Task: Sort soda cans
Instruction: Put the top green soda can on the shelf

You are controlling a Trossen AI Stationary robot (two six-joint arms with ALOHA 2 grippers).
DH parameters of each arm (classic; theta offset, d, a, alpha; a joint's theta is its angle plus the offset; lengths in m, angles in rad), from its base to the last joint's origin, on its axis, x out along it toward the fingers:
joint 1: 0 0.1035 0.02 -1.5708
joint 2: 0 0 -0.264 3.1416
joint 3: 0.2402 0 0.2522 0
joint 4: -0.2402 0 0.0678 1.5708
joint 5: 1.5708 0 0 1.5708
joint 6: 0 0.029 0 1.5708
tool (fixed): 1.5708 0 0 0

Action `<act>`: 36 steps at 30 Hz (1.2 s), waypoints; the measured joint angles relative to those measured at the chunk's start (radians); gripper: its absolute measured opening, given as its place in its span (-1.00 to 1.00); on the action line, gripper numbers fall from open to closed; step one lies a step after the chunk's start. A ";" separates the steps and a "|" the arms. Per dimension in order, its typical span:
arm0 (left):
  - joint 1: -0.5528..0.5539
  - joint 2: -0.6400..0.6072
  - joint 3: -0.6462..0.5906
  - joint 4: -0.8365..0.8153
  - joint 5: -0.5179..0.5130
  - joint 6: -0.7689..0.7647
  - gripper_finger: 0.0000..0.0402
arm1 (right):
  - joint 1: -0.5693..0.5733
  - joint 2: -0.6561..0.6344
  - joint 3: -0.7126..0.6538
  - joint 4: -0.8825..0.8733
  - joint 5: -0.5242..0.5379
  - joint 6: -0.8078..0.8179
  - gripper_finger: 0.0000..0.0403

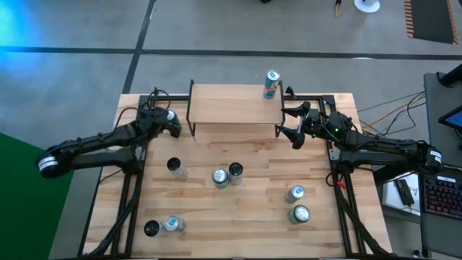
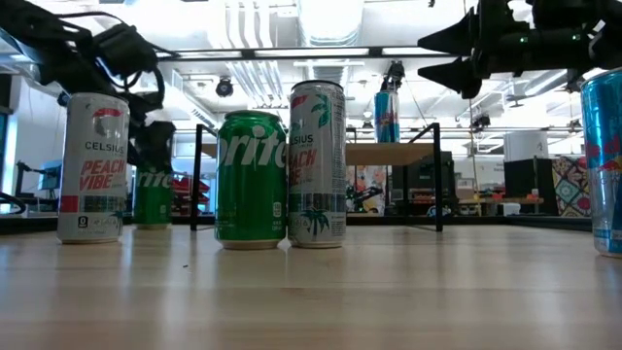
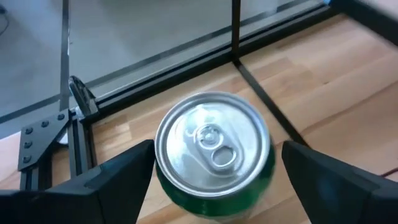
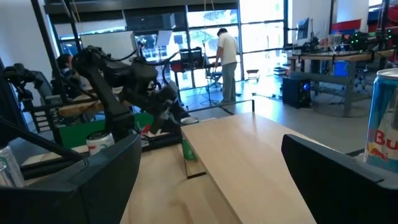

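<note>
Here, in the upper left of the high view, the left gripper hovers over a green Sprite can standing beside the wooden shelf's left leg, its fingers spread wide on either side of the can and not touching it. In the upper right, the right gripper hangs beside the shelf's right end, fingers likewise apart and empty, just below a blue-and-silver Red Bull can already standing on the shelf top. Nine cans can be counted from above: the one on the shelf, the one under the left gripper, and seven loose on the table — one at left centre, a pair touching at centre, two at lower right and two at lower left. Colours are hard to tally from overhead; the low view shows a Sprite can and two pale Celsius cans. Thin-walled and slick, such a can would likely dent under a hard squeeze and tip easily, so a moderate grip across the mid-body looks soundest.
</note>
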 joint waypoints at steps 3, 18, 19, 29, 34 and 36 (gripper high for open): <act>0.009 0.044 0.000 0.019 0.000 0.010 0.61 | 0.000 0.000 0.000 0.002 0.000 0.000 0.87; 0.019 0.152 0.008 0.126 0.000 0.001 0.56 | 0.000 0.000 0.001 0.007 0.000 -0.002 0.87; 0.020 0.149 0.008 0.124 0.001 0.000 0.55 | 0.000 0.000 0.001 0.001 0.001 -0.004 0.87; 0.018 0.095 0.107 -0.089 0.037 -0.018 0.55 | 0.000 0.000 0.001 -0.032 0.001 0.003 0.87; 0.015 0.093 0.170 -0.173 0.025 -0.018 0.55 | 0.000 0.000 0.001 -0.039 0.001 0.019 0.87; 0.014 0.093 0.192 -0.197 0.025 -0.017 0.55 | 0.000 0.000 0.001 -0.045 0.001 0.021 0.87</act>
